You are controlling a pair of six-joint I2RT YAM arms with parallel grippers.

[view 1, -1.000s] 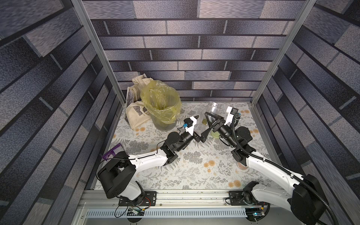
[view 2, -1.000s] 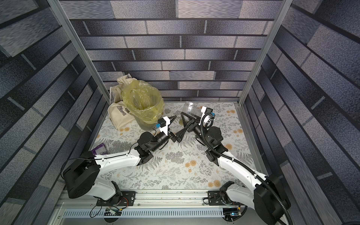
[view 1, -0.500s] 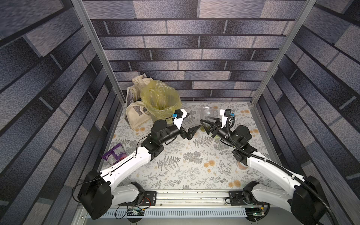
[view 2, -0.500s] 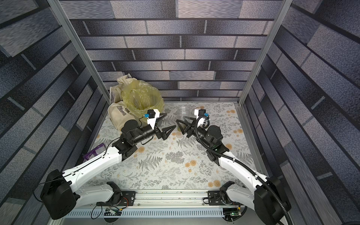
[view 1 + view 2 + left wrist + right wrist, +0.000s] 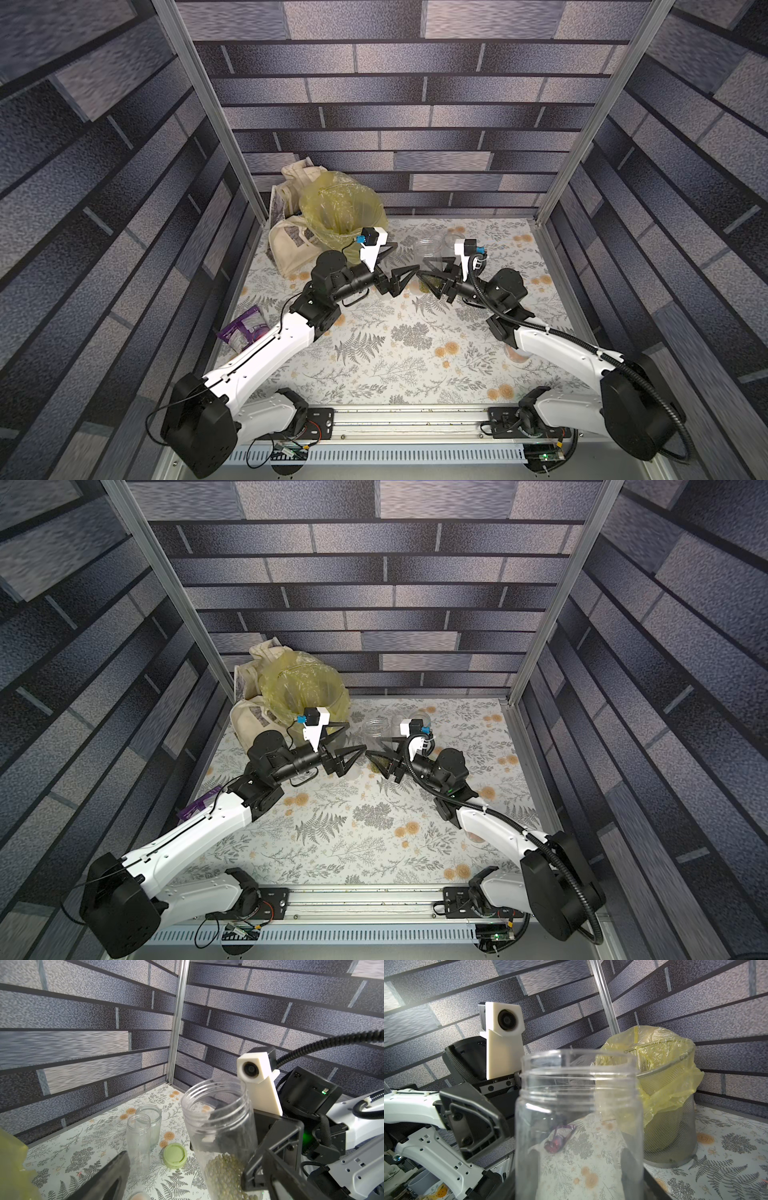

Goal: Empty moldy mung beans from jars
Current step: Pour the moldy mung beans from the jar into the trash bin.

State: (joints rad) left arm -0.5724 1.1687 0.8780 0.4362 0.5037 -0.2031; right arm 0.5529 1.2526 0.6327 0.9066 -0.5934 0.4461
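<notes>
Left wrist view is showing the wide jar [image 5: 220,1126] with its lid off and mouth up, close to upright, and the mung beans [image 5: 224,1174] are lying as a low layer in its bottom. The right hand [image 5: 430,282] is gripping this jar around the lower body. I cannot tell whether the base is touching the surface [image 5: 395,357]. The left hand [image 5: 399,266] is standing spread wide and empty just beside the jar, on the side toward the bin [image 5: 675,1136] with the yellow bag [image 5: 664,1053]. The green lid [image 5: 175,1155] is lying flat on the surface, near the tall narrow jar [image 5: 138,1142] and the short jar [image 5: 151,1122]; both are standing open and looking empty. I am judging the step in hand to be a handover to the left arm, since the bin is standing on that arm's side. To do it well, I am planning to bring the left fingers [image 5: 473,1118] around the body below the thread and clear of the right fingers. I am keeping the mouth up until that grip is firm, and only then letting the right go. Clear plastic is likely slick, and the grains are tiny and will roll, so I am intending to tip slowly with the mouth well inside the bag rim.
</notes>
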